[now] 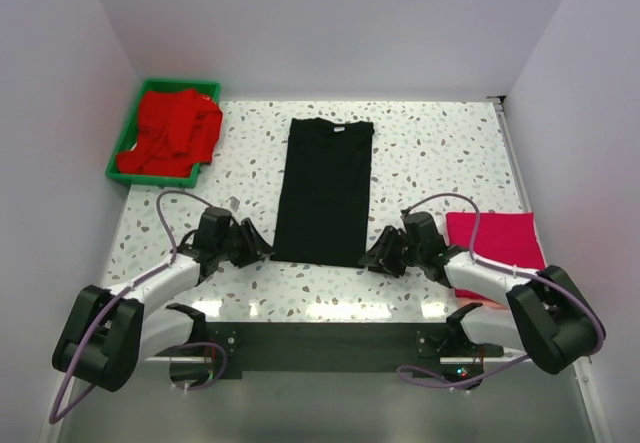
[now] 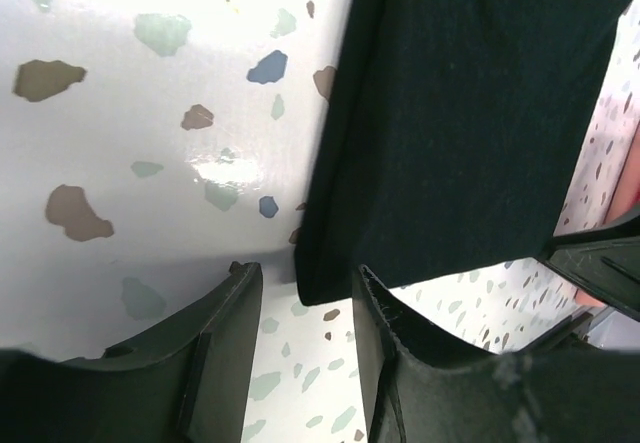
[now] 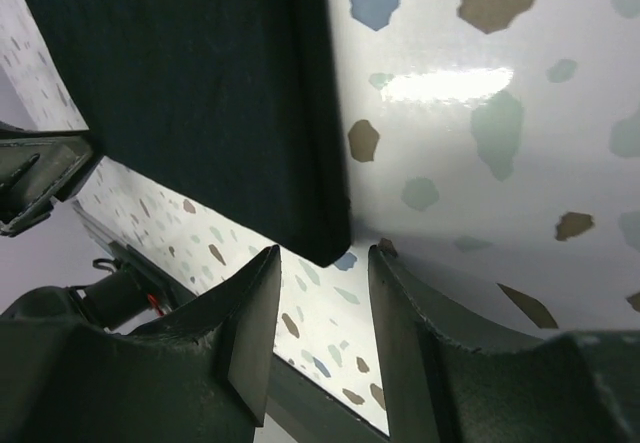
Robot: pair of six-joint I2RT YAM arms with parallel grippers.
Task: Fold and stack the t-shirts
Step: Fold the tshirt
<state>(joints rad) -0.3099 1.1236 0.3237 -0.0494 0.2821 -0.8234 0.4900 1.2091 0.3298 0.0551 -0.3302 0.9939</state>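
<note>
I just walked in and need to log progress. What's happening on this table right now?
Two robot arms are folding t-shirts. The black t-shirt lies flat in the middle, already folded into a long strip. The left gripper and right gripper sit open at its near corners, gripping nothing. Red t-shirts wait in the green tray; a folded pink t-shirt lies by the right arm.

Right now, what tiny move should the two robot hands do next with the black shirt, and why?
Probably nudge both forward and pinch the near corners of the black shirt. It lies flat in a long strip, and the left gripper and right gripper sit open right at those corners, so they look ready to fold it in half.
</note>
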